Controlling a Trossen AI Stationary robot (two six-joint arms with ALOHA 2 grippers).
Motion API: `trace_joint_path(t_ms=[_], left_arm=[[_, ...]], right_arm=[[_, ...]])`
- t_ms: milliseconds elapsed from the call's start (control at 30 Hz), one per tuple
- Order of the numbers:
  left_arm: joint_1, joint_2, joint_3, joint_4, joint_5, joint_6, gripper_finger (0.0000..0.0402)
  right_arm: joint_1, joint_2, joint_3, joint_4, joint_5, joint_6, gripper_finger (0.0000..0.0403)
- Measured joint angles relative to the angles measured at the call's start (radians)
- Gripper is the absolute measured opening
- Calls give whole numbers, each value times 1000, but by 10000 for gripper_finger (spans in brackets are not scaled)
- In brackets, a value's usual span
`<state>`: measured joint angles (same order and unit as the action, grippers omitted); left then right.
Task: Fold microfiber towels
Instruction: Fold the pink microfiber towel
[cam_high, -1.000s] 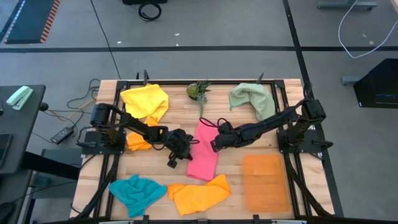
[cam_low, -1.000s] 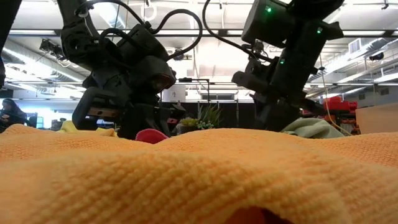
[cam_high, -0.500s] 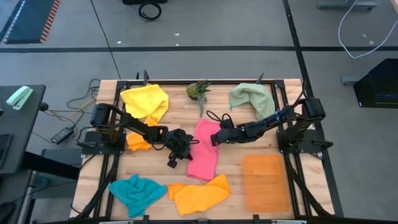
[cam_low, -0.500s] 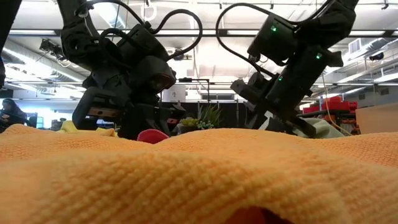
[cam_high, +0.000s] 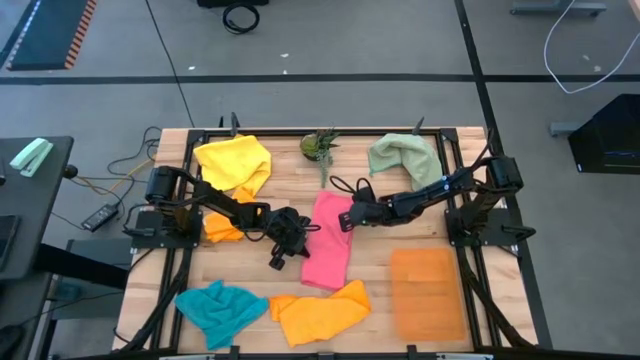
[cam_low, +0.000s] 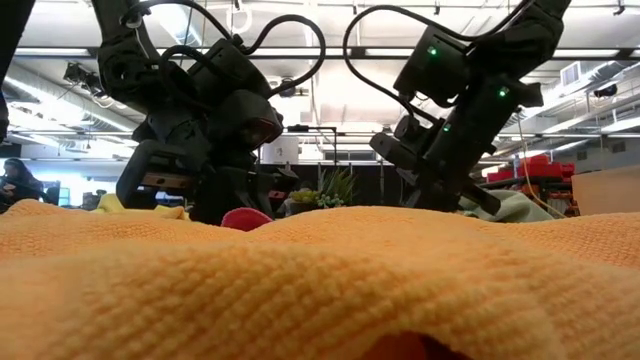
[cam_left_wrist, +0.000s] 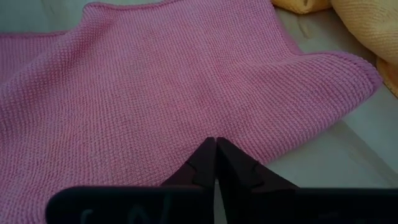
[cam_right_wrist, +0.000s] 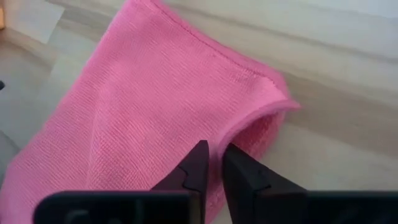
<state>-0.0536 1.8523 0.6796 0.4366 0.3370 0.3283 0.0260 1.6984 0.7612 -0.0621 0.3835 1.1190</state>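
A pink towel (cam_high: 330, 245) lies lengthwise at the table's centre. It also shows in the left wrist view (cam_left_wrist: 155, 93) and the right wrist view (cam_right_wrist: 143, 118). My left gripper (cam_high: 303, 236) is shut at the towel's left edge. My right gripper (cam_high: 347, 219) stands at the towel's far right part, its fingers nearly shut on a raised edge. In the low view a small pink hump (cam_low: 245, 217) shows under my left gripper (cam_low: 215, 205). There the orange towel in front hides my right gripper's fingertips. My left gripper pinches the pink towel close to its edge (cam_left_wrist: 261, 163), a little way from a corner (cam_left_wrist: 367, 70). The fingers slant down from the table's left. Creases run out from the fingertips, and the edge beside them stands a little off the wood. My right gripper has the towel's curled-up edge (cam_right_wrist: 239, 132) between its two fingertips, with a narrow gap left between them. The fingers slant down from the table's right. The rest of the towel lies flat on the table.
A yellow towel (cam_high: 235, 163) and a pale green towel (cam_high: 405, 160) lie at the far edge with a small plant (cam_high: 320, 146) between them. An orange towel (cam_high: 222, 228) lies under my left arm. A teal towel (cam_high: 220, 310), another orange towel (cam_high: 320, 312) and an orange mat (cam_high: 428, 292) lie near the front.
My right gripper has gone toward the table's far edge along the pink towel's right side, tipped downward and come lower onto the towel's far right part.
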Motion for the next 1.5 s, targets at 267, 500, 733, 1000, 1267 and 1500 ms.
trace_joint_path(t_ms=[267, 500, 733, 1000, 1267, 1500], left_arm=[[0, 0, 0, 0, 0, -1, 12], [0, 0, 0, 1, 0, -3, 20], [0, 0, 0, 0, 0, -3, 25], [0, 0, 0, 0, 0, -3, 19], [2, 0, 0, 1, 0, 2, 28], [2, 0, 0, 1, 0, 1, 13]], right_arm=[[-49, -4, 0, 0, -1, -58, 37], [-63, -4, 0, 1, -3, -79, 38], [-90, -4, 0, 1, 9, -112, 63], [-135, -4, 0, 1, 4, -170, 133], [-102, -55, 0, -2, 4, -204, 149], [-125, -155, 1, -89, 54, -161, 37]])
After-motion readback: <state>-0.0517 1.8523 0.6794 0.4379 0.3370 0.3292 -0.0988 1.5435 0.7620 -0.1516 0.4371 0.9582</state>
